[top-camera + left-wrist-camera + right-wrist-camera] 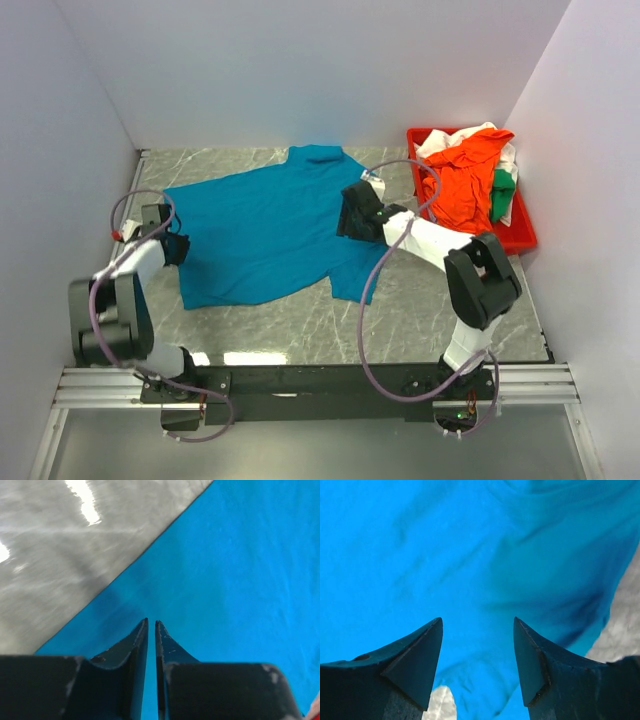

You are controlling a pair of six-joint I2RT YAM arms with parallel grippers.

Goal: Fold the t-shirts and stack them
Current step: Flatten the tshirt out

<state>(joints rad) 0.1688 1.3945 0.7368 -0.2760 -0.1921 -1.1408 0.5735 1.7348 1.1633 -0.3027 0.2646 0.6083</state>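
Note:
A teal-blue t-shirt point(265, 225) lies spread flat on the grey marble table, collar toward the right. My left gripper point(175, 248) sits low over its left edge. In the left wrist view my left gripper point(151, 622) has its fingers together with only a thin slit, over flat blue cloth point(225, 580); no cloth shows clamped. My right gripper point(355, 212) hovers over the shirt's right side. In the right wrist view my right gripper point(477, 622) is open and empty above wrinkled blue cloth point(470, 555). Orange point(465, 185), white point(450, 137) and green point(503, 195) shirts lie heaped at the back right.
A red plastic tray point(520, 238) at the back right holds the heaped shirts. White walls close in the left, back and right. Bare marble table point(420, 310) shows in front of the shirt and beside it point(60, 555). Cables loop from both arms.

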